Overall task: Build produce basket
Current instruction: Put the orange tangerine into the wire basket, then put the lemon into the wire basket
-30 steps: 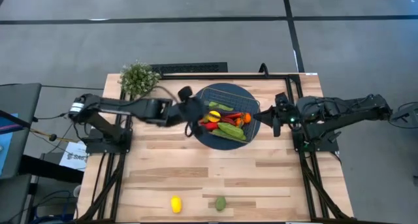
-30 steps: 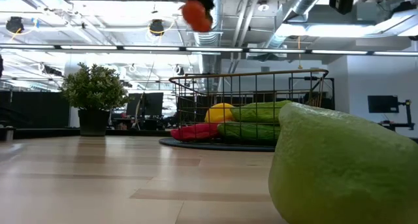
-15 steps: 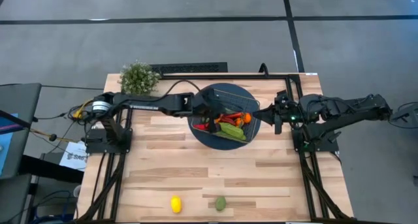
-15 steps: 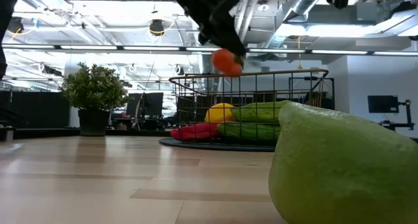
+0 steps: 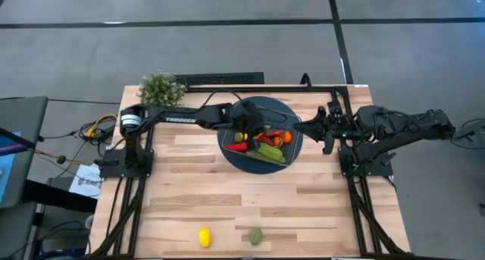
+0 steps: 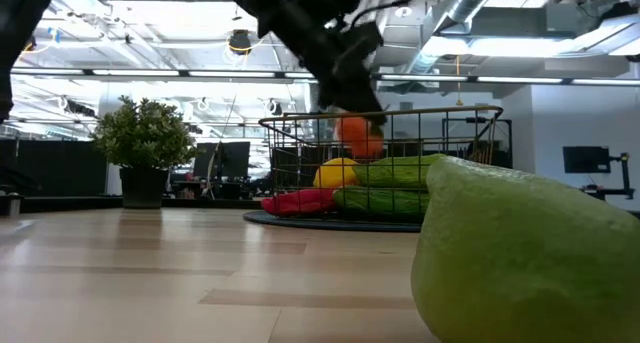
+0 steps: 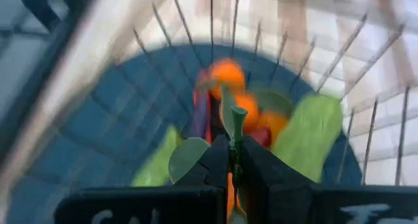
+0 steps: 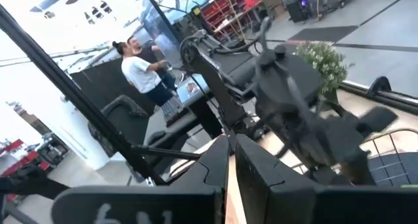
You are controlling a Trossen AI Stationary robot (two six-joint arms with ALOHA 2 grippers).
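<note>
The wire basket point(image 5: 267, 142) stands on a round blue mat point(image 5: 261, 107) and holds produce: green cucumbers point(image 6: 390, 173), a yellow lemon point(image 6: 335, 171), red peppers point(image 6: 295, 201) and orange pieces point(image 7: 227, 74). My left gripper point(image 5: 246, 130) reaches over the basket's left part, shut on a small orange fruit point(image 6: 358, 138) that hangs at rim height. My right gripper point(image 5: 305, 127) hovers slightly open and empty just right of the basket. A second lemon point(image 5: 204, 236) and a lime point(image 5: 256, 236) lie on the table near its front edge. My left gripper pinches the orange fruit's green stem point(image 7: 236, 123) between its two fingers, which slant down from the table's left side. A green leaf point(image 7: 186, 159) sticks out beside the fingers. The fruit point(image 7: 230, 192) hangs below the fingers, clear of the produce underneath.
A bushy green potted plant point(image 5: 160, 89) stands at the far left corner. The lime point(image 6: 530, 253) fills the low view's right foreground. Bare wooden tabletop point(image 5: 227, 192) lies between the basket and the front edge. A person point(image 8: 140, 70) shows in the room beyond.
My left gripper has swung toward the table's right, from beside the basket to over it. It has tipped its fingers downward and sunk, still shut. The orange fruit has come down with it from high above the basket to rim height.
</note>
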